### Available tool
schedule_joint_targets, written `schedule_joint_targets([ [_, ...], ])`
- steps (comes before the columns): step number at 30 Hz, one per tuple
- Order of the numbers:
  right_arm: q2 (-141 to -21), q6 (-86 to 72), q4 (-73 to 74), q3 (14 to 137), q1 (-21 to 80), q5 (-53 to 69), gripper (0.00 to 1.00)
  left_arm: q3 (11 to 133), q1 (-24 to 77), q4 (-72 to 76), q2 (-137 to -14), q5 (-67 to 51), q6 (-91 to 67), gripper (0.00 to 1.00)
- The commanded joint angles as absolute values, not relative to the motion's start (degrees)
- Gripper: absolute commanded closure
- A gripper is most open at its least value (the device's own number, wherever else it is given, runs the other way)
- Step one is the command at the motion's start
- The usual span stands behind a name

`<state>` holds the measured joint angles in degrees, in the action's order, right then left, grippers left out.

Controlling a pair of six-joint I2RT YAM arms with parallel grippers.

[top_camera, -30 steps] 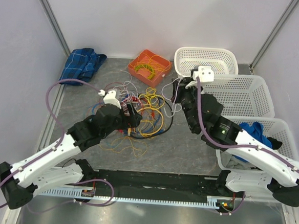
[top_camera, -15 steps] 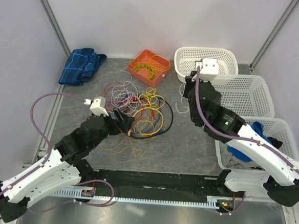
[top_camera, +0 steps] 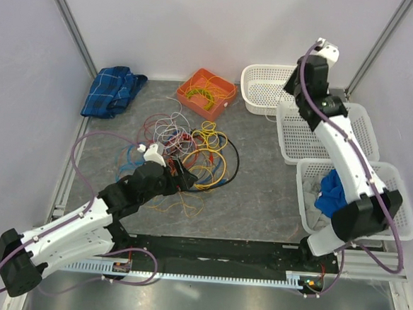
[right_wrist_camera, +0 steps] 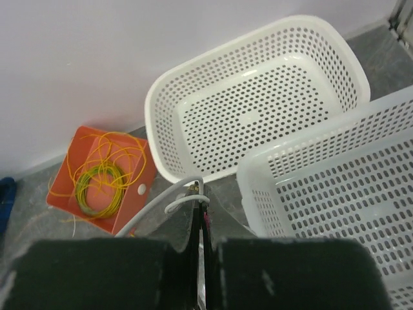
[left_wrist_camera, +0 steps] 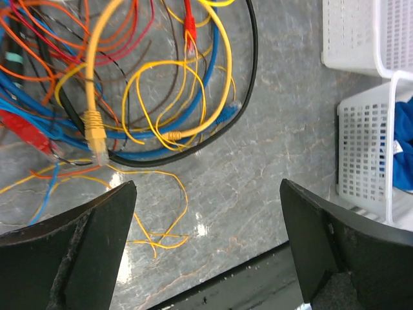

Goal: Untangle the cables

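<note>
On the grey marbled table, left of centre, the cables lie in one loose tangle: thin yellow, orange, red, blue, white and black strands looped over each other, with no single direction. The left gripper hovers over the tangle's near right edge. Its jaws are spread as wide as they go and touch nothing; in the wrist view only bare tabletop and a few thin yellow loops show between the dark fingers. There a yellow patch cable runs from far to near and ends in a clear plug pointing near. A thicker black cable curves round the pile's right side.

The right gripper is raised high over the far right, above the white perforated plastic baskets. Its jaws are pressed together on a white cable, a smooth round cord that bends at the fingertips and trails down to the left. To its left, an orange tray holds a coil of yellow-green wire.
</note>
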<state>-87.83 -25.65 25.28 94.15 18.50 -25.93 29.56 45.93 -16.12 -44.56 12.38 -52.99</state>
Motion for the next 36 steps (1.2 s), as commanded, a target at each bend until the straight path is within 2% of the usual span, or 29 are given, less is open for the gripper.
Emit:
schedule_joint_targets([
  [1,-91.93,-36.64,27.78,98.79,9.94,-10.03,1.0,28.04,45.7,-10.9,-44.91,8.79,-55.9,0.0],
  [9,-92.11,-39.1,23.82,91.15,4.05,-16.43,1.0,26.28,45.7,-8.53,-46.14,7.91,-55.9,0.0],
  [20,-96.76,-39.99,20.13,79.81,-4.91,-15.83,1.0,25.22,45.7,-8.53,-46.94,7.12,-57.57,0.0],
  [21,-97.46,-39.47,19.87,79.89,-5.53,-14.17,0.89,25.14,45.7,-8.61,-46.93,7.12,-57.66,0.0],
  [23,-100.45,-36.4,20.21,82.43,-6.5,-6.44,0.58,25.05,45.7,-8.88,-46.76,7.21,-57.74,0.0],
  [24,-101.42,-35.86,22.91,83.75,-6.42,-5.2,0.33,25.05,45.7,-8.96,-46.67,7.12,-57.83,0.0],
  [27,-100.9,-37.17,23.73,84.03,-5.89,-3.08,0.05,25.31,45.7,-8.96,-46.76,7.12,-58.01,0.0],
  [28,-99.42,-37.7,23.3,82.46,-5.63,-2.55,0.02,25.49,45.7,-8.88,-46.93,7.03,-58.18,0.0],
  [34,-88.63,-42.18,17.85,72.28,-2.03,-2.02,0.02,27.07,45.7,-9.23,-48.25,7.47,-58.27,0.0],
  [36,-84.4,-42.54,14.0,68.75,2.26,-4.29,0.02,28.2,45.7,-9.84,-48.34,8.34,-58.01,0.0],
])
